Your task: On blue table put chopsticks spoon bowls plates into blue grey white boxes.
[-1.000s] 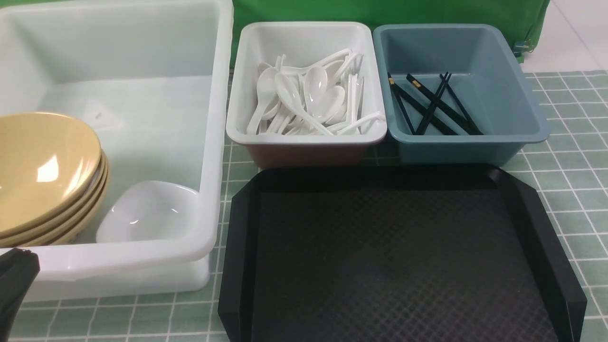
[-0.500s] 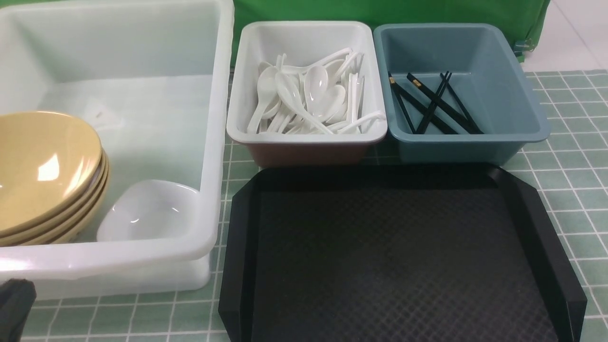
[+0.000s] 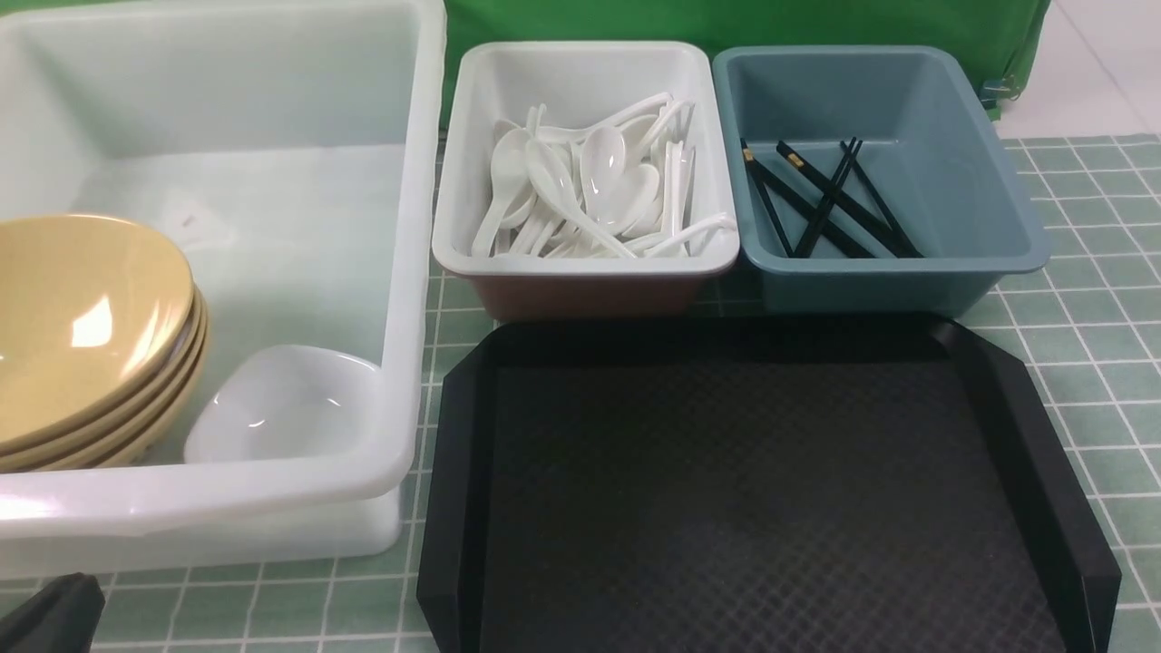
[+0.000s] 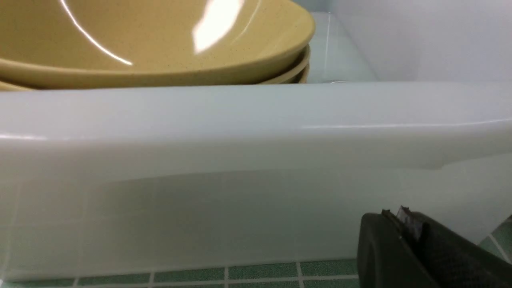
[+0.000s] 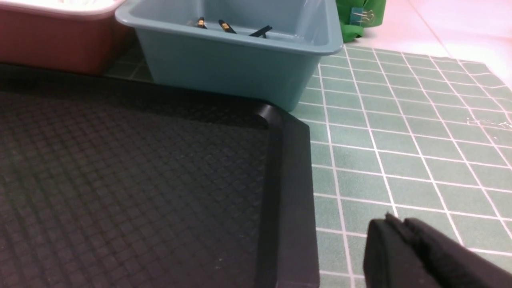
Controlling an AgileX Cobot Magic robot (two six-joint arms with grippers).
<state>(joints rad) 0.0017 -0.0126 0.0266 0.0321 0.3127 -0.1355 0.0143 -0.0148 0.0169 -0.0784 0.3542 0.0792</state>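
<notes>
Large tub (image 3: 413,272): I see it at the left of the front view, holding the stacked bowls (image 3: 82,326) and one white plate (image 3: 281,404) at its lower right corner.
Black tray (image 3: 753,490): lower centre of the front view; nothing lies on it.
White box (image 3: 580,263): upper centre; spoons (image 3: 590,190) piled inside.
Blue-grey box (image 3: 907,272): upper right; chopsticks (image 3: 825,199) crossed inside.
Bench (image 3: 1088,299): I see no loose tableware on its visible grid.
Progress: I judge the sorting complete, or nearly so.
Left gripper (image 4: 404,244): lower left corner of the front view, low beside the tub's near wall; jaws closed, empty.
Right gripper (image 5: 400,248): seen only in its wrist view, above the bench beside the tray; jaws nearly together, holding nothing.
</notes>
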